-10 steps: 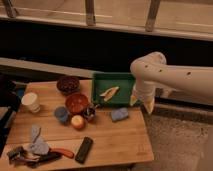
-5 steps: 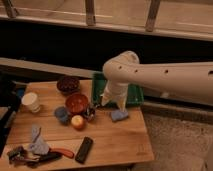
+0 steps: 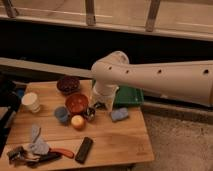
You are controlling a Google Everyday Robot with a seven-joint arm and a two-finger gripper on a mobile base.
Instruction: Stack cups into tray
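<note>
Gripper (image 3: 98, 106) spread wide, empty; shifted left from green tray (image 3: 130, 95) toward orange bowl (image 3: 76, 102).

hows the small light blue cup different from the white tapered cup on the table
The small light-blue cup is blue and squat, while the white tapered cup is pale and a bit larger. The blue cup sits right beside the orange bowl, while the white cup stands apart near the wooden table's left edge. The gripper, just right of that bowl, is nearer the blue cup. Both stand upright, outside the green plastic tray.
</note>
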